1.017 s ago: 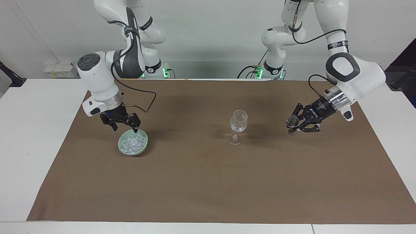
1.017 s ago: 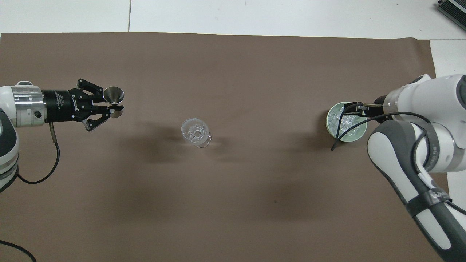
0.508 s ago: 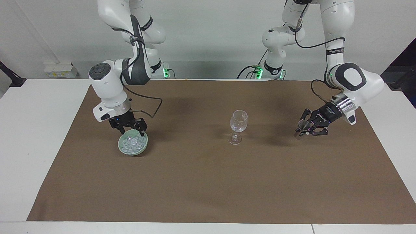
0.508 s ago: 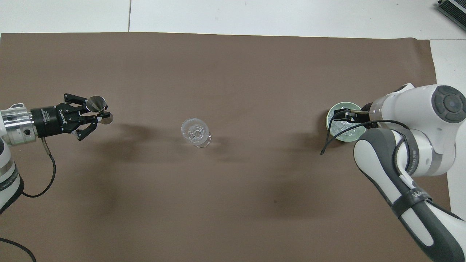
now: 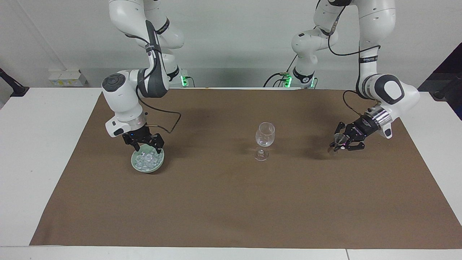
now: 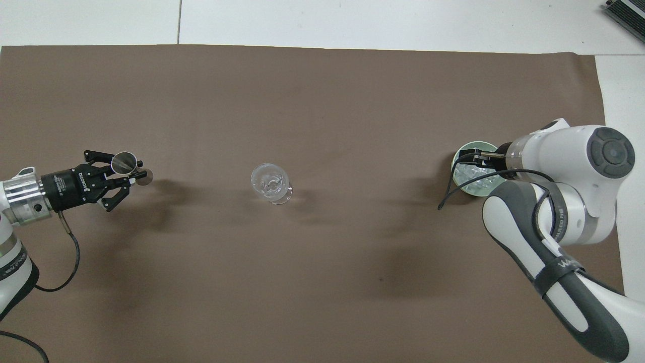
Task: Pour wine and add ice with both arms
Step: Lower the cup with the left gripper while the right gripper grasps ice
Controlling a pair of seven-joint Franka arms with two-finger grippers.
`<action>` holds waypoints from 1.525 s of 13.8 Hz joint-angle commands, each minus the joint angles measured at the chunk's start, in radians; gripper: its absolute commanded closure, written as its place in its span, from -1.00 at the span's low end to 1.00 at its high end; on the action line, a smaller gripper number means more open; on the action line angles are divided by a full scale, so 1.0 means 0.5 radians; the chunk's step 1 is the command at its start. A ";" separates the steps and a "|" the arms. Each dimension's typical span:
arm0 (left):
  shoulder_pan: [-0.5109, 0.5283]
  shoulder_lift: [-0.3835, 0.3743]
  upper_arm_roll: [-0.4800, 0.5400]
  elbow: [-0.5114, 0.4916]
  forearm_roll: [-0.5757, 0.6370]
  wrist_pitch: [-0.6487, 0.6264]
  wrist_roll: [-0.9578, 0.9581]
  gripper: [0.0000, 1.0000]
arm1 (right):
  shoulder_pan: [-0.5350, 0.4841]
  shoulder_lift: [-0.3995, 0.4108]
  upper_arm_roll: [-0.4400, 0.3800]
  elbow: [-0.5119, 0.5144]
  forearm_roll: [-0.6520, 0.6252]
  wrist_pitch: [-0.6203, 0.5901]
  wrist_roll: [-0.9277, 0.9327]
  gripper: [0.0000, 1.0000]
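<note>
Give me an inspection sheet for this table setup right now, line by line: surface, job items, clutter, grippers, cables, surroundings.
Surface: brown mat on a white table.
Job's things: ice in a green bowl at the right arm's end; wine glass upright mid-mat; metal measuring cup.
Clutter: nothing seen.
Grippers: right gripper open, over the bowl; left gripper shut on the measuring cup, low over the mat at the left arm's end.
Cables: black cable loops off the right wrist; another off the left.
Surroundings: white wall, green lights at the arm bases.
</note>
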 commanded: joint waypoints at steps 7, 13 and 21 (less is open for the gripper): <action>0.153 0.094 -0.019 -0.094 -0.158 -0.119 0.344 1.00 | -0.007 0.074 0.010 -0.008 -0.004 0.093 0.031 -1.00; 0.163 0.147 -0.016 -0.131 -0.183 -0.116 0.534 0.98 | -0.007 0.074 0.007 -0.005 -0.013 0.083 0.010 -1.00; 0.153 0.178 -0.016 -0.131 -0.183 -0.079 0.568 0.32 | -0.032 0.078 0.010 0.001 -0.007 0.065 0.037 -1.00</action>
